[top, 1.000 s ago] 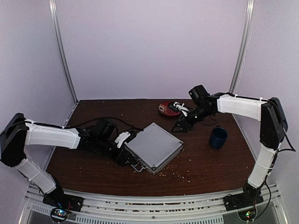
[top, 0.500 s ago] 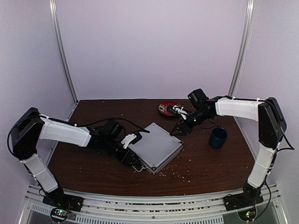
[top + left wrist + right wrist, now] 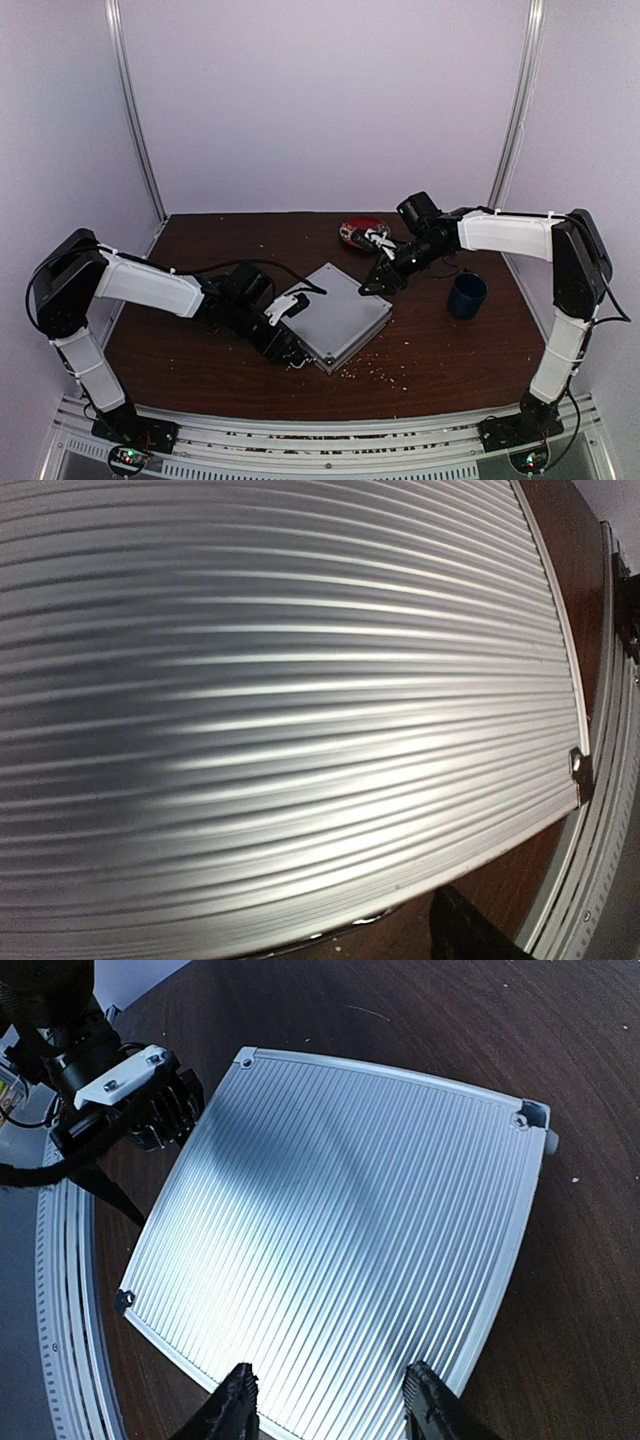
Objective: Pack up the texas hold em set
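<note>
A dark brown wooden desk is seen, enclosed by pale lilac walls. A round red plate is set near the far edge, at about 1 o'clock. A dark blue mug is stood upright at 3 o'clock, well apart from the plate. Pale crumbs are scattered toward 6 o'clock. A slotted aluminium rail is fixed along the near edge.

Pale lilac walls, dark wooden table.
</note>
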Available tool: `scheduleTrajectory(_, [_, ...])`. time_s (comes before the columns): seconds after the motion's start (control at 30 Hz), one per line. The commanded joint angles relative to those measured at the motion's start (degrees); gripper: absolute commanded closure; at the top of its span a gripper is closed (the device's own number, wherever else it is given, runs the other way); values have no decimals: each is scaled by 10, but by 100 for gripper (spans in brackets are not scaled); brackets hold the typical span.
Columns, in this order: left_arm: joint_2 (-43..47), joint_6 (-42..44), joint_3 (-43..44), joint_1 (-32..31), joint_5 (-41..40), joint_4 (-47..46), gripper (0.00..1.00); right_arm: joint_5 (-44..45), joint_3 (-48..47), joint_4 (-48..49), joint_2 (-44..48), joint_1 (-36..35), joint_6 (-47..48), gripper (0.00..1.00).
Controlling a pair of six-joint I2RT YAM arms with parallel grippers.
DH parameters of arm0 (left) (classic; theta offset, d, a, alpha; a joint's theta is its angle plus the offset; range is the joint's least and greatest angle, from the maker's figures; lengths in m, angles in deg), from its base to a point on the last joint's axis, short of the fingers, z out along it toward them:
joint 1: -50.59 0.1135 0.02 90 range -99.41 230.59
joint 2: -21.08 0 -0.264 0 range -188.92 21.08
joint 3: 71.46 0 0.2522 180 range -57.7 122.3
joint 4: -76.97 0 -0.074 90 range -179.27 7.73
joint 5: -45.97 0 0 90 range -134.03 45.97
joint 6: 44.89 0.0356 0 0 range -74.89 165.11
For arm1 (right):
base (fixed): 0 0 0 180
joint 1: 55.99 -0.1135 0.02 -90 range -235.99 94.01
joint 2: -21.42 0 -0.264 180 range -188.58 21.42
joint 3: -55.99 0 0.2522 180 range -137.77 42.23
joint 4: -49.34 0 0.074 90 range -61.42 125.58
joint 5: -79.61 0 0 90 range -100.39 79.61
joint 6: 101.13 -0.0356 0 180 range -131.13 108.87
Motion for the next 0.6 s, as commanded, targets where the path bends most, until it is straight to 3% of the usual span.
scheduleTrajectory(0.0, [-7, 0, 17, -7, 22, -11, 32, 7, 4, -11, -6, -21, 18, 51])
scheduleTrajectory(0.57, [69, -5, 43, -13, 20, 6, 39, 9, 0, -21, -18, -39, 27, 51])
